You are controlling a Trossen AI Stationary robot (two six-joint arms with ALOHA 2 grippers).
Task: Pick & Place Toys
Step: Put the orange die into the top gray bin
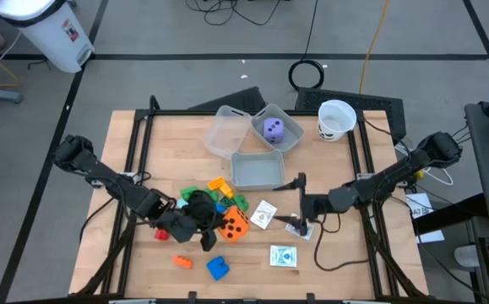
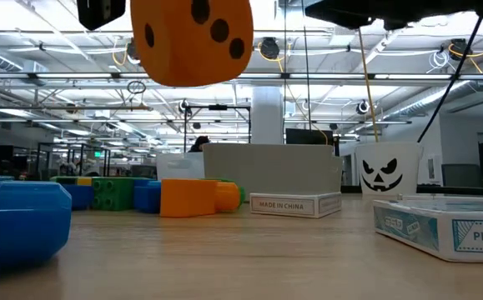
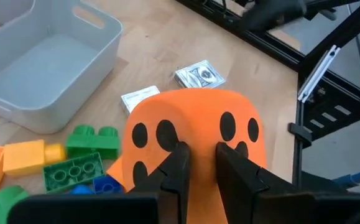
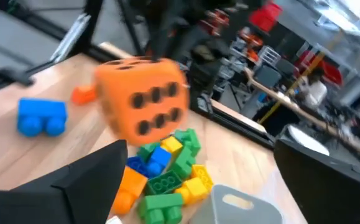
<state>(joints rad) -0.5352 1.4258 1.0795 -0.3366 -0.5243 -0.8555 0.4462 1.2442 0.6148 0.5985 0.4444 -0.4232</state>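
My left gripper [image 1: 214,221] is shut on the orange dotted die [image 1: 234,224], which hangs high above the table in the low view [image 2: 191,40]. My right gripper [image 1: 297,203] is open and empty to the right of the die, above a white card [image 1: 301,228]. A pile of green, yellow, blue and orange blocks [image 1: 217,192] lies behind the die. A red block [image 1: 161,235], an orange block [image 1: 182,262] and a blue block [image 1: 218,268] lie near the front. The purple die [image 1: 273,128] sits in a far bin. My left gripper pinches the orange die between its two fingers [image 3: 178,167] at an upper edge where two dotted faces meet [image 3: 199,134]. The fingers slant down from the table's left. The die's soft top bulges up between them. The die hangs clear of the table.
Three bins stand at the far middle: one at the left [image 1: 225,131], one holding the purple die [image 1: 290,139], one nearer [image 1: 257,171]. A white cup [image 1: 337,118] stands at the far right. White cards [image 1: 263,214] [image 1: 283,256] lie near the front.
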